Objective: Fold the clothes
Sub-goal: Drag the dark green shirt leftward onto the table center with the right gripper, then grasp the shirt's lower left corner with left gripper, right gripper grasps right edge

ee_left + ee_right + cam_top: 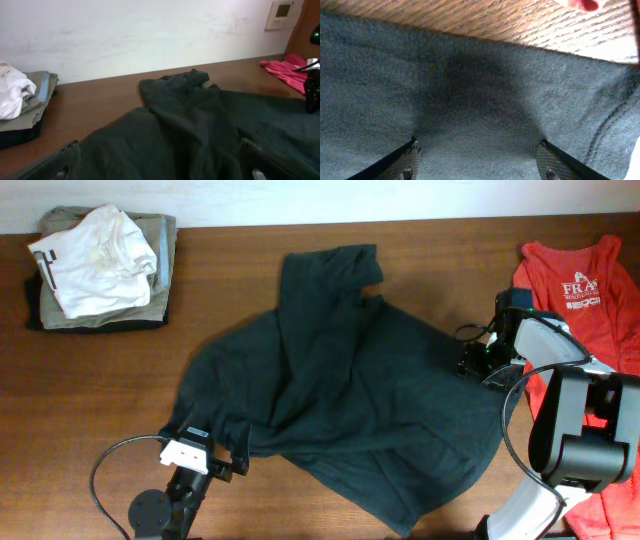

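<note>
The clothes, a large dark greenish-black top [350,400], lies crumpled and spread over the middle of the wooden table, one flap folded up toward the back; no white letters show. It also covers the lower part of the left wrist view [200,125] and fills the right wrist view [480,90]. My left gripper [232,463] is open at the top's front-left edge, its fingers wide apart well above the fabric [160,167]. My right gripper [468,360] is open at the top's right edge, fingers spread just above the cloth [477,162], holding nothing.
A folded stack of white and khaki garments [100,265] sits at the back left, also in the left wrist view [20,100]. A red garment [585,290] lies at the right edge beside the right arm. A wall runs behind the table [150,35].
</note>
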`<state>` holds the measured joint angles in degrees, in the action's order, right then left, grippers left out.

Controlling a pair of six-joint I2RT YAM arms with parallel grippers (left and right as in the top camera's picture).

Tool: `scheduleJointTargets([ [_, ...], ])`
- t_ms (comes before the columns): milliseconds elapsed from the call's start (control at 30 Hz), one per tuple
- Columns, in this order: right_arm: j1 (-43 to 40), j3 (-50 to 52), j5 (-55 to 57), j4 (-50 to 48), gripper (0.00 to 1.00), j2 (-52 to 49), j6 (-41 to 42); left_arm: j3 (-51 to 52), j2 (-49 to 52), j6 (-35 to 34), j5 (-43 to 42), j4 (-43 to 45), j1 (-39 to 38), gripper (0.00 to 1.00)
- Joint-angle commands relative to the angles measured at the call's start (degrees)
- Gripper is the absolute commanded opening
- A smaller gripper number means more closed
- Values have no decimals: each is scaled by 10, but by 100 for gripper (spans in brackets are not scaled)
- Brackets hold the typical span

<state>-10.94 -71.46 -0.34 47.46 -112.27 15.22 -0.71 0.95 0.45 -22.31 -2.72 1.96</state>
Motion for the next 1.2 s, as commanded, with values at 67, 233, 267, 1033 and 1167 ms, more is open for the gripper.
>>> scheduleJointTargets([
  [67,4,6,-21,-45,41,-34,6,2,-2,5,-9,-3,2,99],
  [233,60,6,-66,-215,4,-34,7,2,-2,5,-8,-3,2,99],
  [267,74,5,-72,-276,4,-34,24,2,-2,5,-9,-3,2,99],
  [1033,8,-472,-81,252,99,-63,1,2,-2,5,17,-3,2,99],
  [1167,8,-472,-81,351,99,0,0,1,-2,2,-102,109,2,99],
])
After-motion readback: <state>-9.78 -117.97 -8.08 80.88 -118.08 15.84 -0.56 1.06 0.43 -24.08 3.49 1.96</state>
